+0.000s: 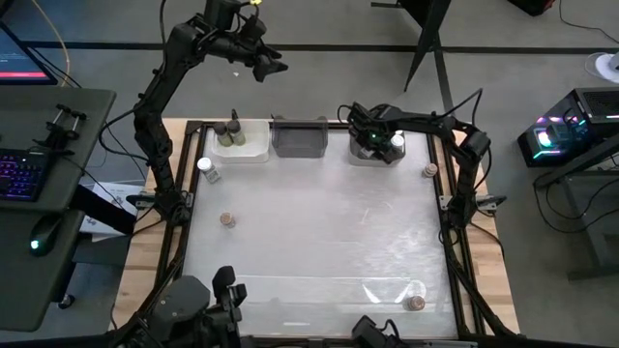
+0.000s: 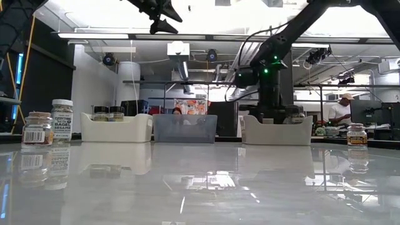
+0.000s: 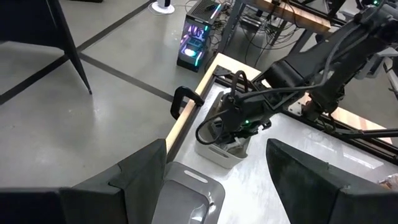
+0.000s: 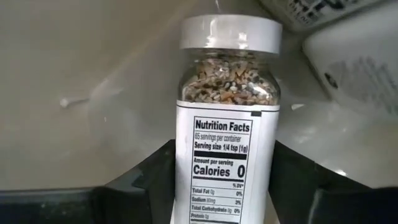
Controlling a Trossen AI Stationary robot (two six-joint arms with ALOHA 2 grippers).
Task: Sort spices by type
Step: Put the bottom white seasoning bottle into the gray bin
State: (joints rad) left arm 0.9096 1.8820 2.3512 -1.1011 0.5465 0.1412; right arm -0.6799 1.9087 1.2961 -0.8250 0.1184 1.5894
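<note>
label bottom cut off below

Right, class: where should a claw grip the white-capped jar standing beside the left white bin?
Around its round body just below the cap, coming straight down: the white-capped jar stands upright, apart from the white bin, with bare table around it.

The right gripper reaches down into the white bin at the bench's far edge, jaws closed on a white-capped jar. The left gripper hangs high beyond that far edge, jaws spread wide.
</note>
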